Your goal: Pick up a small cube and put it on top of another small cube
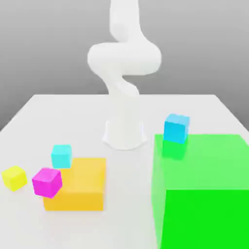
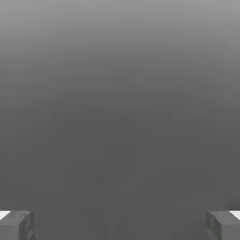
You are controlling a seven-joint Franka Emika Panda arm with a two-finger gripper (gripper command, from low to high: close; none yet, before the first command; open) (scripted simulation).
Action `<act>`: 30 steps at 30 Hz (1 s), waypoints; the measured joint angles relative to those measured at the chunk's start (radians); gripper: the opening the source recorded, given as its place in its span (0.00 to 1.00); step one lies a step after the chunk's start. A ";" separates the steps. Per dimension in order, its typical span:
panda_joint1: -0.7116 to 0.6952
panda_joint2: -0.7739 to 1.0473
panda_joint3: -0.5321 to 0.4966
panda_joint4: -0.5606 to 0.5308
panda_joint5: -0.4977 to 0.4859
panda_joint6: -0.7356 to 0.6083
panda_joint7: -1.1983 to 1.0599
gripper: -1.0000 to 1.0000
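Gripper [image 2: 120, 225] jaws spread wide, apparently nothing between fingertips [image 2: 16, 225].

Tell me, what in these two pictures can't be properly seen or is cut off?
- Big green block: cut by the exterior view's right and bottom edges.
- Small green cube: its top hidden under the blue cube.
- Orange block: one corner covered by the magenta cube.
- Robot arm: its upper part leaves the exterior view's top edge.
- Gripper: open; fingertips cut by the hand view's edges.
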 joint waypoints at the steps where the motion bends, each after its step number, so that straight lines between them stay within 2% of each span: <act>1: -0.001 0.039 -0.031 -0.012 0.009 0.018 -0.017 0.50; 11: -0.037 0.400 -0.307 -0.121 0.127 0.181 -0.204 0.50; 18: -0.130 0.659 -0.447 -0.196 0.238 0.291 -0.354 0.50; 25: -0.267 0.897 -0.502 -0.268 0.292 0.410 -0.461 0.50; 30: -0.378 1.035 -0.378 -0.240 0.447 0.498 -0.584 0.50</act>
